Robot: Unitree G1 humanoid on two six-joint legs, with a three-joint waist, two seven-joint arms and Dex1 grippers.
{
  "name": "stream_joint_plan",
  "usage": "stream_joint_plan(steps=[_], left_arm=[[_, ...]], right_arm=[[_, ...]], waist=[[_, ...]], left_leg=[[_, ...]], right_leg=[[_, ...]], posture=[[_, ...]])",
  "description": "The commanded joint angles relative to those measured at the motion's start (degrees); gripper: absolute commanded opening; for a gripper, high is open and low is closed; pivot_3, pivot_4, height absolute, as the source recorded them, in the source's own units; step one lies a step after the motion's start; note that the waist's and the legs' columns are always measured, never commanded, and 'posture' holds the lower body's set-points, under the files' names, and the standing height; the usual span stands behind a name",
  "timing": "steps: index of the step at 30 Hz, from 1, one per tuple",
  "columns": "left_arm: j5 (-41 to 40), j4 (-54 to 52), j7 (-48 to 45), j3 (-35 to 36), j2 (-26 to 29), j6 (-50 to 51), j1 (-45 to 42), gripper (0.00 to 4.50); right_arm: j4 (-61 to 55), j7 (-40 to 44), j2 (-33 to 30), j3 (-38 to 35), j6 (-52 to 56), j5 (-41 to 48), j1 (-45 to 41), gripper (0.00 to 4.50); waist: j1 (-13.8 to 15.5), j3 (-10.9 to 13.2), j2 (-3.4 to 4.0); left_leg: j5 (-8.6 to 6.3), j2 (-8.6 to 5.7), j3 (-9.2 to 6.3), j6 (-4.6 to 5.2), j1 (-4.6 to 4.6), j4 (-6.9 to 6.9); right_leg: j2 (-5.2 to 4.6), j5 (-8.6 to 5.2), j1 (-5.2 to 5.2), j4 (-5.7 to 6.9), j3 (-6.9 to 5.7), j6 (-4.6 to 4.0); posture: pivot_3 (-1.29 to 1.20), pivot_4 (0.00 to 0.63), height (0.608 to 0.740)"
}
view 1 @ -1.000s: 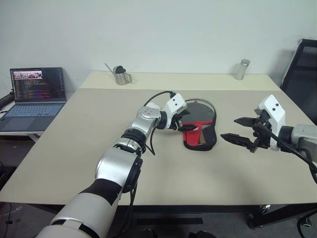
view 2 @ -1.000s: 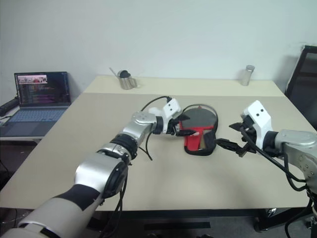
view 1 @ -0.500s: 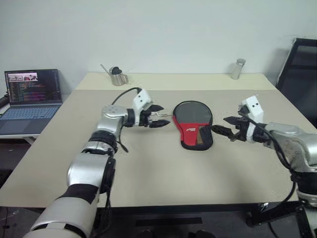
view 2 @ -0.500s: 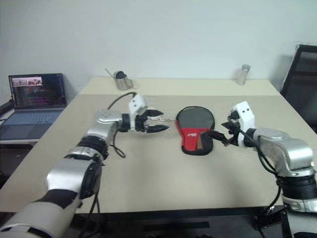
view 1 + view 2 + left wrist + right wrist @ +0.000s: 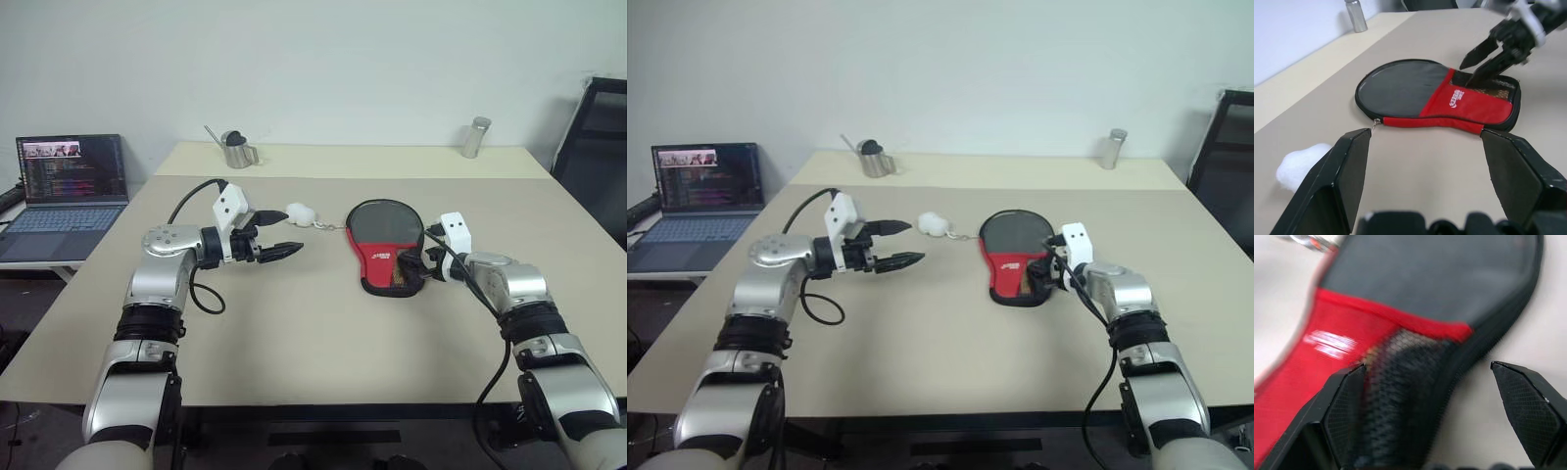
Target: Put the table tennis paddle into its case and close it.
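The case [image 5: 383, 240] lies flat in the middle of the table, black round end far, red part with white logo [image 5: 1457, 98] and mesh pocket near. Its edge looks closed, and a chain runs from the zip pull [image 5: 1375, 122] to a white fluffy ball [image 5: 300, 211]. The paddle is hidden; a pale brown patch shows through the mesh. My left gripper [image 5: 291, 232] hovers open to the left of the case, empty, close to the ball. My right gripper [image 5: 413, 266] is open at the case's narrow mesh end, with the fingertips [image 5: 1471, 83] right over the mesh.
An open laptop [image 5: 73, 186] sits on a side table at the left. A metal pitcher [image 5: 235, 150] and a metal cylinder [image 5: 475, 137] stand along the far edge. A black chair [image 5: 600, 127] is at the right.
My left gripper has pulled away leftward from the case, still open. My right gripper has come forward and down to the case's narrow end. The white ball now lies uncovered beside the case.
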Motion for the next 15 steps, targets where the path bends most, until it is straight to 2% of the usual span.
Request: stream_joint_plan(steps=[1,9,12,15], left_arm=[[-2.0,-5.1,1.2,0.5,1.2,2.1,0.1,3.90],[-2.7,-6.0,1.7,-0.2,1.8,3.4,-0.4,3.90],[-2.8,-6.5,1.7,-0.3,1.9,3.7,-0.4,3.90],[-3.0,-7.1,1.6,-0.2,2.2,3.9,0.0,3.90]], right_arm=[[5.3,0.1,1.3,-1.8,-3.8,-1.1,-3.4,4.49],[15.4,1.3,5.4,-4.4,-3.7,-1.3,-7.2,4.49],[17.4,1.9,6.5,-4.7,-3.4,-1.9,-7.7,3.89],[17.3,3.5,7.5,-4.1,-2.6,-2.3,-7.5,2.94]], waist=[[-0.1,0.0,0.00],[-1.0,0.0,0.01],[-1.6,0.0,0.00],[-1.7,0.0,0.01]], left_leg=[[0.00,0.01,0.01,0.00,0.02,0.00],[0.00,0.07,0.08,-0.01,0.10,-0.01],[0.00,0.09,0.07,-0.01,0.13,-0.01],[0.00,0.12,0.08,-0.01,0.14,-0.03]], right_leg=[[0.01,0.00,0.00,0.01,0.01,0.00],[0.06,0.02,0.01,0.07,0.08,-0.03],[0.08,0.02,0.03,0.07,0.12,-0.03],[0.11,0.02,0.03,0.07,0.16,-0.03]], posture=[[0.00,0.150,0.740],[0.00,0.150,0.740],[0.00,0.150,0.740],[0.00,0.150,0.740]])
